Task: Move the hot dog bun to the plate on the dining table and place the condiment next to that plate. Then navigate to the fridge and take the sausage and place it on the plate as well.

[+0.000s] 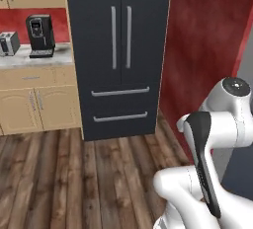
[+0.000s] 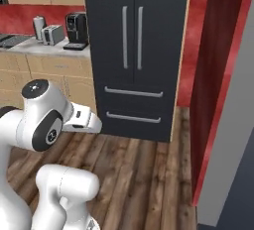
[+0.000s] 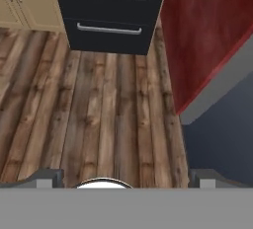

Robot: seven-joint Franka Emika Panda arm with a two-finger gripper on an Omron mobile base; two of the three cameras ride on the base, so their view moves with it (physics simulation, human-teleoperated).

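The tall black fridge (image 1: 118,50) stands straight ahead with both doors and both lower drawers closed, its long silvery handles side by side (image 2: 131,38). In the hand view its two drawers (image 3: 108,16) fill the top, beyond a stretch of wooden floor. My gripper (image 3: 126,177) points down at that floor, open wide, with nothing between its fingertips (image 3: 49,176). The arm is folded close to the base. The hot dog bun, the plate, the dining table, the condiment and the sausage are out of view.
Left of the fridge runs a wall counter (image 1: 34,60) over tan cabinets, carrying a black coffee machine (image 1: 40,35) and a toaster (image 1: 9,43). A red wall (image 1: 202,50) juts out on the fridge's right, with a grey-blue panel (image 3: 222,124) closer in. Wooden floor (image 2: 144,174) lies between.
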